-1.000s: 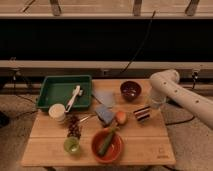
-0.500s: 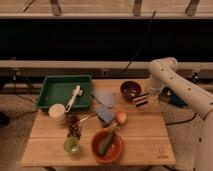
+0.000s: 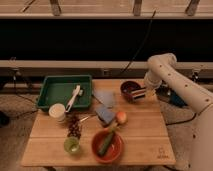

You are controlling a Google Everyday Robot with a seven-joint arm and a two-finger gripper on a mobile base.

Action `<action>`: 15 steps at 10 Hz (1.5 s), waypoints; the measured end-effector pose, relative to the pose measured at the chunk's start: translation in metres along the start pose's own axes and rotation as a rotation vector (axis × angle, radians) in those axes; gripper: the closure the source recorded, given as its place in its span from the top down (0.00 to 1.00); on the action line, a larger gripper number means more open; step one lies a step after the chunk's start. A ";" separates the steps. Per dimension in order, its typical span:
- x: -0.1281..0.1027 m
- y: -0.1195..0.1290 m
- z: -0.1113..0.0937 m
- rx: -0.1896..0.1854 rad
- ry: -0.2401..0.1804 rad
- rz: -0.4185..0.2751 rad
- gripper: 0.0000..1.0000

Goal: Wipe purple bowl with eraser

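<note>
The purple bowl sits on the wooden table at the back right. My gripper is at the bowl's right rim and is shut on the striped eraser, which is held in the air above the rim. The white arm comes in from the right.
A green tray with a white utensil stands at the back left. Blue-grey cloth pieces, an orange fruit, a white cup, grapes, a green cup and an orange-red bowl fill the middle and front.
The gripper has carried the eraser up and left from the table to the purple bowl's right rim, and the arm has swung back with it.
</note>
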 end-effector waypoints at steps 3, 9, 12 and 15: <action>-0.011 -0.015 0.002 0.020 0.028 0.054 0.00; -0.040 -0.060 0.003 0.055 0.067 0.164 0.00; -0.055 -0.063 -0.005 0.063 0.052 0.158 0.00; -0.072 -0.034 -0.011 0.041 0.015 0.110 0.00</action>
